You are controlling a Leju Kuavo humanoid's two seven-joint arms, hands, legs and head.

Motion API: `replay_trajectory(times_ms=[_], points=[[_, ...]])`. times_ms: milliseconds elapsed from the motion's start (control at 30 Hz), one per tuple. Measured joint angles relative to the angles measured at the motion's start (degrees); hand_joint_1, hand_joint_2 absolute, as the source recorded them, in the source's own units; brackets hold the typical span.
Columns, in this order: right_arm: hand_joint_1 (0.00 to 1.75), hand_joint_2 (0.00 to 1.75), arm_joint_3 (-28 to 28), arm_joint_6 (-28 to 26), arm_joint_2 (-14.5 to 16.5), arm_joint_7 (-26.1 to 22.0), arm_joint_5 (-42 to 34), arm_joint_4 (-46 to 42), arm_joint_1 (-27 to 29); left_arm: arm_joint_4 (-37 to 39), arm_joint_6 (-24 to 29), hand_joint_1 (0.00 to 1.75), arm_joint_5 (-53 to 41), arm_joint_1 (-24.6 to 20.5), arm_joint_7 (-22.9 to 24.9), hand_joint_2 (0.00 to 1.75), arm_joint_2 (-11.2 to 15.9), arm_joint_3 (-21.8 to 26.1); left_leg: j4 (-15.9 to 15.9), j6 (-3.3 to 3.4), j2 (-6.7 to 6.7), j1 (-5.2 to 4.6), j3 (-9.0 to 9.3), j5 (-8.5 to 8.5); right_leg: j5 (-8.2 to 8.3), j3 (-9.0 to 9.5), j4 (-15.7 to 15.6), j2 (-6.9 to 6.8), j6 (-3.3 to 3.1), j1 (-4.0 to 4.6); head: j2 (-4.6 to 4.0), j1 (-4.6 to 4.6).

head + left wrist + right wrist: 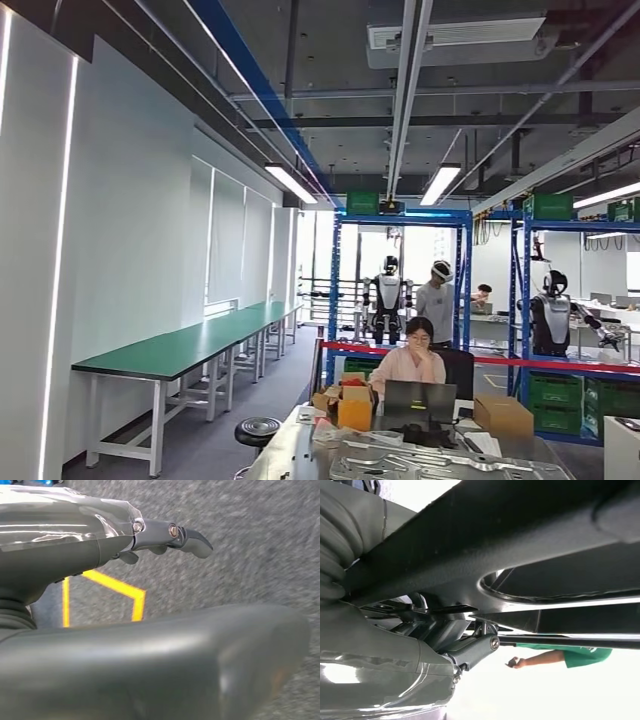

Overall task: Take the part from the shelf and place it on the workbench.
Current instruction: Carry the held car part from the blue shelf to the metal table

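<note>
A dark flat metal part [546, 545] with an oval cut-out runs across the right wrist view. My right hand [433, 645] grips it, with the fingers [478, 647] closing on its underside. My left hand [113, 535] hangs over grey floor with its fingers [188, 537] stretched out straight and nothing in it. A long green workbench [189, 345] stands along the left wall in the head view. Blue shelves [400, 290] stand far ahead.
A table [302, 450] just ahead carries stamped metal sheets [423, 462], boxes and a laptop, with a person [413, 360] seated behind it. A black stool [256, 432] stands beside it. A red barrier tape [528, 360] crosses before the shelves. A green-sleeved arm [565, 656] reaches out.
</note>
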Motion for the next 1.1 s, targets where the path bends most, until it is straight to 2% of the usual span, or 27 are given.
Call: replay_trajectory(times_ms=[67,100,133,167,200,233,267,300,333,367,433,500,567,600,633,667,700,733,767,800,867,933,967,1000,1067,1100], points=[[1.75,1.75,-0.02,-0.16,-0.03,-0.16,-0.06,0.01,0.15,-0.03,0.06,0.00,0.23,0.11,-0.23,1.75,0.02,0.17,-0.07,0.33,1.08,0.01,0.19,-0.16,-3.21,-3.31,6.72,-2.68,0.69,-0.24,0.00,-0.01],[1.75,1.75,-0.02,-0.18,-0.05,-0.22,-0.08,0.04,0.34,-0.04,0.12,0.00,0.28,0.23,-0.24,1.75,0.01,0.28,-0.07,0.41,1.70,0.01,0.30,-0.28,-4.47,-5.17,10.30,-3.22,0.97,-0.46,0.00,-0.01],[1.75,1.75,-0.03,-0.18,-0.08,-0.27,-0.10,0.07,0.56,-0.04,0.18,0.00,0.32,0.32,-0.23,1.75,0.01,0.38,-0.07,0.39,2.29,0.02,0.41,-0.41,-4.90,-6.43,12.58,-3.48,1.17,-0.65,0.00,-0.01],[1.75,1.75,-0.04,-0.18,-0.11,-0.29,-0.11,0.10,0.75,-0.04,0.26,0.00,0.36,0.36,-0.21,1.75,-0.01,0.44,-0.07,0.33,2.85,0.04,0.56,-0.56,-4.24,-6.66,12.74,-3.67,1.30,-0.78,0.00,-0.01],[1.75,1.75,-0.05,-0.18,-0.14,-0.31,-0.11,0.11,0.86,-0.04,0.33,0.00,0.42,0.36,-0.17,1.75,-0.03,0.48,-0.07,0.20,3.36,0.07,0.78,-0.72,-2.65,-5.73,10.61,-3.95,1.31,-0.85,0.00,-0.01],[1.75,1.75,-0.08,-0.18,-0.15,-0.33,-0.11,0.10,0.92,-0.04,0.42,0.00,0.50,0.32,-0.12,1.75,-0.04,0.50,-0.08,-0.01,3.85,0.07,1.07,-0.91,-0.57,-3.88,6.82,-4.68,1.21,-0.84,0.00,-0.01],[1.75,1.75,-0.12,-0.18,-0.16,-0.35,-0.11,0.08,0.91,-0.03,0.52,0.00,0.59,0.26,-0.08,1.75,-0.06,0.52,-0.09,-0.29,4.31,-0.02,1.38,-1.14,0.98,-1.93,2.86,-5.97,0.96,-0.60,0.00,-0.01],[1.75,1.75,-0.15,-0.18,-0.14,-0.38,-0.11,0.05,0.90,-0.03,0.61,0.00,0.68,0.20,0.00,1.75,-0.07,0.56,-0.13,-0.62,4.68,-0.12,1.65,-1.35,2.01,-0.44,-0.21,-6.92,0.61,-0.37,0.00,-0.01],[1.75,1.75,-0.18,-0.18,-0.13,-0.40,-0.10,0.04,0.90,-0.04,0.67,0.00,0.75,0.13,0.10,1.75,-0.07,0.61,-0.22,-0.96,5.07,-0.22,1.90,-1.52,2.37,0.38,-1.95,-7.59,0.26,-0.13,0.00,0.00],[1.75,1.75,-0.19,-0.18,-0.12,-0.41,-0.09,0.03,0.94,-0.04,0.71,0.00,0.81,0.07,0.21,1.75,-0.07,0.67,-0.41,-1.31,5.50,-0.30,2.14,-1.63,2.21,0.52,-2.41,-7.62,-0.09,0.10,0.00,0.01],[1.75,1.75,-0.21,-0.18,-0.09,-0.41,-0.08,-0.02,1.03,-0.04,0.74,0.00,0.88,-0.09,0.36,1.75,-0.08,0.81,-0.87,-1.99,6.16,-0.23,2.77,-1.83,2.43,0.62,-2.76,-6.33,-0.79,0.02,0.01,0.00],[1.75,1.75,-0.25,-0.18,0.02,-0.45,-0.08,-0.09,0.95,-0.04,0.73,0.00,1.02,-0.20,0.30,1.75,-0.09,0.95,0.91,-2.33,4.74,-0.17,2.32,-3.38,2.73,0.97,-3.35,-5.21,-1.57,-0.26,0.01,0.00],[1.75,1.75,-0.24,-0.17,0.21,-0.48,-0.07,-0.09,0.90,-0.04,0.72,0.00,1.18,-0.12,0.25,1.75,-0.12,1.09,7.30,-2.26,2.48,-0.29,-0.75,-6.74,2.79,1.15,-3.57,-4.10,-2.11,-0.32,0.00,0.01],[1.75,1.75,-0.23,-0.16,0.28,-0.48,-0.06,-0.06,0.97,-0.04,0.72,0.00,1.22,0.00,0.26,1.75,-0.12,1.16,11.21,-2.20,1.92,-0.40,-2.83,-8.23,2.75,1.18,-3.56,-3.46,-2.26,-0.24,0.00,0.01],[1.75,1.75,-0.22,-0.16,0.30,-0.48,-0.05,-0.02,1.07,-0.04,0.72,0.00,1.23,0.10,0.26,1.75,-0.12,1.21,14.08,-2.15,1.62,-0.51,-4.52,-8.88,2.70,1.24,-3.55,-2.73,-2.35,-0.16,0.00,0.01],[1.75,1.75,-0.21,-0.16,0.30,-0.47,-0.05,0.02,1.14,-0.04,0.72,0.00,1.23,0.16,0.26,1.75,-0.12,1.25,15.02,-2.06,1.45,-0.59,-5.39,-8.37,2.66,1.32,-3.53,-1.96,-2.39,-0.10,0.00,0.01],[1.75,1.75,-0.21,-0.16,0.30,-0.46,-0.05,0.04,1.19,-0.04,0.72,0.00,1.23,0.17,0.26,1.75,-0.11,1.27,13.62,-1.93,1.32,-0.62,-5.16,-6.75,2.61,1.45,-3.51,-1.21,-2.37,-0.08,0.00,0.01],[1.75,1.75,-0.21,-0.16,0.30,-0.46,-0.05,0.06,1.19,-0.04,0.72,0.00,1.23,0.13,0.25,1.75,-0.11,1.28,10.36,-1.79,0.99,-0.63,-4.02,-4.45,2.54,1.61,-3.48,-0.49,-2.31,-0.08,0.00,0.01],[1.75,1.75,-0.21,-0.16,0.30,-0.46,-0.05,0.07,1.17,-0.04,0.72,0.00,1.23,0.08,0.24,1.75,-0.10,1.30,6.36,-1.59,-0.13,-0.55,-2.54,-2.23,2.43,1.69,-3.40,0.18,-2.18,-0.07,0.00,0.01],[1.75,1.75,-0.21,-0.16,0.30,-0.45,-0.04,0.09,1.15,-0.04,0.72,0.00,1.23,0.05,0.23,1.75,-0.10,1.31,2.95,-1.41,-1.26,-0.45,-1.23,-0.72,2.27,1.69,-3.24,0.84,-1.97,-0.01,0.00,0.01],[1.75,1.75,-0.20,-0.16,0.31,-0.44,-0.03,0.12,1.12,-0.04,0.72,0.00,1.22,0.00,0.26,1.75,-0.08,1.33,-0.28,-1.06,-2.85,-0.46,-0.01,0.25,2.12,1.43,-3.02,1.93,-1.40,-0.07,0.00,0.00],[1.75,1.75,-0.20,-0.15,0.31,-0.43,-0.01,0.12,1.14,-0.04,0.69,0.00,1.19,-0.16,0.30,1.75,-0.11,1.33,-0.58,-0.58,-2.03,-0.58,0.20,0.27,2.08,1.23,-3.04,2.65,-0.73,-0.31,0.00,0.01],[1.75,1.75,-0.20,-0.15,0.31,-0.43,-0.01,0.11,1.11,-0.06,0.67,0.00,1.16,-0.26,0.29,1.75,-0.12,1.33,-0.73,-0.24,-1.53,-0.54,0.35,0.31,1.76,1.08,-2.67,2.03,-0.40,-0.29,0.00,0.01],[1.75,1.75,-0.21,-0.14,0.30,-0.43,0.03,0.10,1.02,-0.08,0.65,0.00,1.14,-0.29,0.29,1.75,-0.13,1.33,-0.88,0.07,-1.02,-0.44,0.52,0.35,0.93,0.56,-1.44,0.83,-0.08,-0.26,0.00,0.01],[1.75,1.75,-0.19,-0.12,0.30,-0.41,0.31,0.09,0.83,-0.11,0.61,0.00,1.09,-0.17,0.28,1.75,-0.11,1.33,-1.01,0.48,-0.05,-0.36,0.82,0.23,-2.15,-2.16,4.35,-2.28,0.51,-0.28,0.00,0.00],[1.75,1.75,-0.17,-0.11,0.29,-0.39,0.53,0.14,0.78,-0.11,0.59,0.00,1.08,-0.06,0.29,1.75,-0.11,1.33,-1.01,0.54,0.40,-0.37,0.89,0.13,-3.82,-4.16,8.28,-3.11,0.78,-0.45,0.00,0.00]])
